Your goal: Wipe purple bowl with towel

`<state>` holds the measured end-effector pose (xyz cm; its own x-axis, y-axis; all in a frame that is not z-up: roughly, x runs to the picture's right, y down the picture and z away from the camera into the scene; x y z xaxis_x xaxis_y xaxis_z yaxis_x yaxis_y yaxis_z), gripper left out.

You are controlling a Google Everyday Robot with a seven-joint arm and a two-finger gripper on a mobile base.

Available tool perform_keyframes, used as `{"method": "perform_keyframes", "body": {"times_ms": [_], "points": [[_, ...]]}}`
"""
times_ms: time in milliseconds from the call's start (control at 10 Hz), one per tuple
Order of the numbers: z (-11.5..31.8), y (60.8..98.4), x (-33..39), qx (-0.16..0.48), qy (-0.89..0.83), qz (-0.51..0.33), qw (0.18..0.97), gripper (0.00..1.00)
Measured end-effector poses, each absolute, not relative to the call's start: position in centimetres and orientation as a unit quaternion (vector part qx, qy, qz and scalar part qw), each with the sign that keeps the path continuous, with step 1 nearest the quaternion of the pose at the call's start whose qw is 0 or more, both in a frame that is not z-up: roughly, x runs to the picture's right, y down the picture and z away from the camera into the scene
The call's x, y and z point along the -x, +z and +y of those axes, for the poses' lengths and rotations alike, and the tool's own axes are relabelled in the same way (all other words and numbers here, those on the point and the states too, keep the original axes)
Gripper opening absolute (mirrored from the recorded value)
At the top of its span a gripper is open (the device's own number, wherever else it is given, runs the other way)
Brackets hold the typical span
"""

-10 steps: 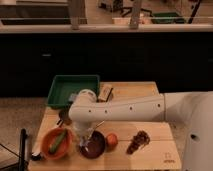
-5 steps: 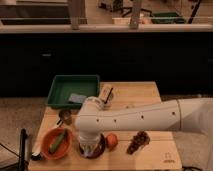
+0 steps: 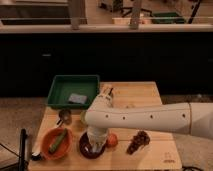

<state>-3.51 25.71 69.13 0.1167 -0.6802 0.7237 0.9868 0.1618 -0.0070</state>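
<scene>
The purple bowl sits near the front edge of the wooden table, just right of the orange bowl. Only its dark left and front part shows. My gripper hangs from the white arm and points down above the bowl, covering its back right part. A pale patch at the gripper's tip may be the towel; I cannot tell it apart from the gripper.
The orange bowl holds a green vegetable. A green tray with a grey-blue cloth stands at the back left. A metal cup, a small orange fruit and a brown clump are close by.
The arm has moved level over the purple bowl, and the gripper hangs above it. More of the bowl is covered than one second ago.
</scene>
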Motion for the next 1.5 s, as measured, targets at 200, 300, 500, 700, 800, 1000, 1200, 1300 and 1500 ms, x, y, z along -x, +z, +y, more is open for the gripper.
{"method": "perform_keyframes", "body": {"times_ms": [200,300,500,700,800,1000,1200,1300,1500], "points": [[24.1,70.9,3.4,0.253,-0.588,-0.297,0.709,0.00],[24.0,71.0,3.4,0.252,-0.588,-0.297,0.709,0.00],[22.5,72.6,4.9,0.238,-0.593,-0.305,0.706,0.00],[22.1,72.7,7.4,0.223,-0.610,-0.318,0.691,0.00],[22.2,72.3,8.9,0.214,-0.622,-0.327,0.678,0.00],[23.4,70.7,11.4,0.198,-0.649,-0.346,0.648,0.00],[25.2,68.6,11.8,0.191,-0.661,-0.360,0.631,0.00],[25.9,67.7,11.3,0.191,-0.662,-0.364,0.627,0.00],[26.8,66.8,8.9,0.198,-0.655,-0.366,0.630,0.00]]}}
